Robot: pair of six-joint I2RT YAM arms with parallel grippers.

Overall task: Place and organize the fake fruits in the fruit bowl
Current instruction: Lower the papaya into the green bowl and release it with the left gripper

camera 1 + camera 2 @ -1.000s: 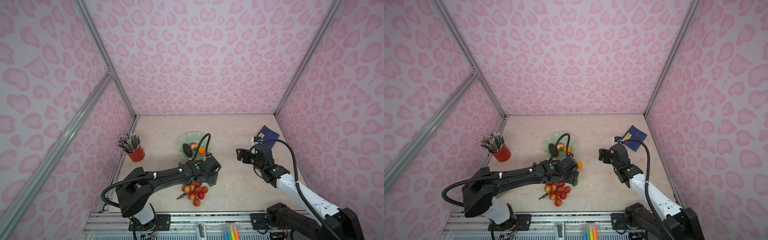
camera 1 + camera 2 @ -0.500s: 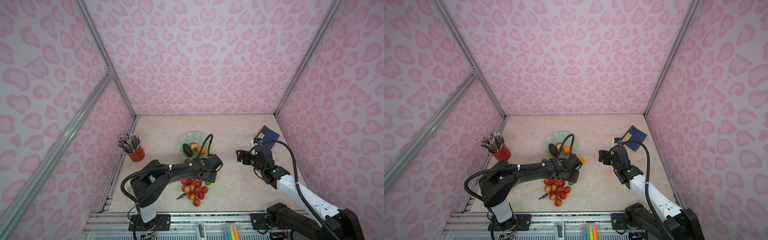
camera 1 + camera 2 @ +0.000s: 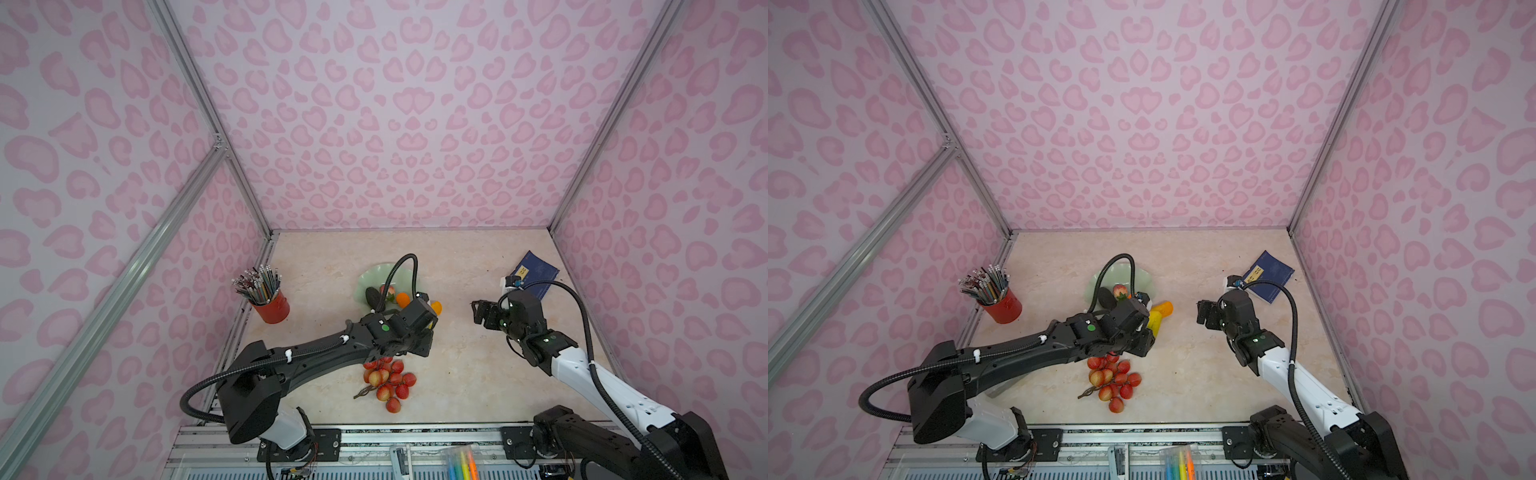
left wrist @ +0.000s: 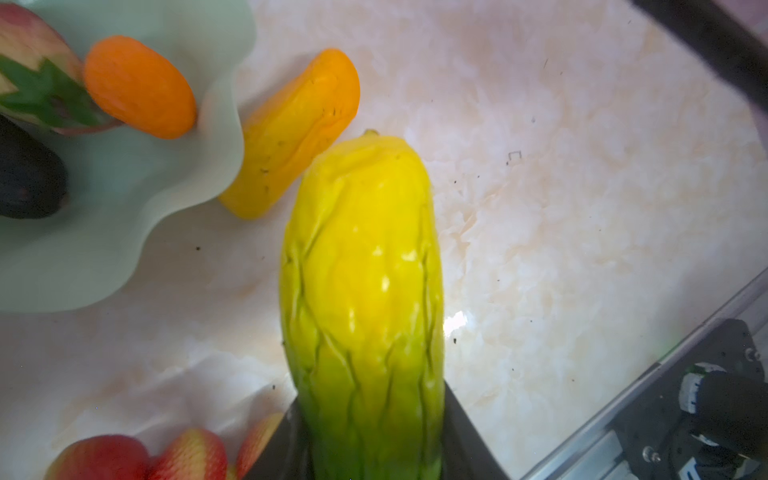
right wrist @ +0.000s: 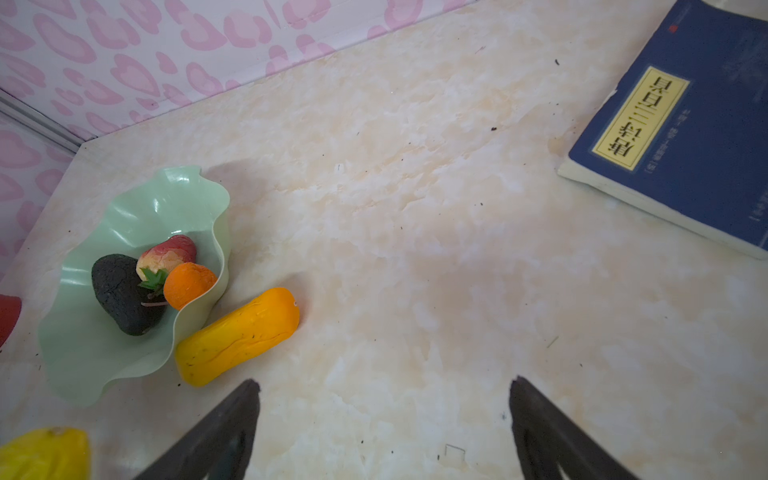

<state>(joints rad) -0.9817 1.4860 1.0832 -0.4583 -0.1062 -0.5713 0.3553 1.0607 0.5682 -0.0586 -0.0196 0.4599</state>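
My left gripper (image 4: 370, 419) is shut on the green end of the yellow-green oblong (image 4: 361, 266), and its yellow tip points toward the fruit bowl (image 4: 124, 208). In both top views this gripper (image 3: 419, 332) sits just in front of the mint-green bowl (image 3: 374, 276). In the bowl lie a strawberry (image 5: 170, 251), a small orange (image 5: 189, 284) and a dark avocado-like oval (image 5: 120, 295). The yellow-orange oblong (image 5: 237, 336) rests on the table against the bowl's rim. The red grape bunch (image 3: 388, 380) lies on the table below the left arm. My right gripper (image 5: 384, 399) is open over bare table.
A red pencil cup (image 3: 272, 305) stands at the left wall. A blue book (image 5: 681, 124) lies at the back right, behind the right gripper. A metal rail with coloured markers (image 3: 459, 461) runs along the table's front edge.
The left jaws have closed in on the yellow-green oblong, and the left arm has shifted its posture over the grapes. The right arm has not moved.
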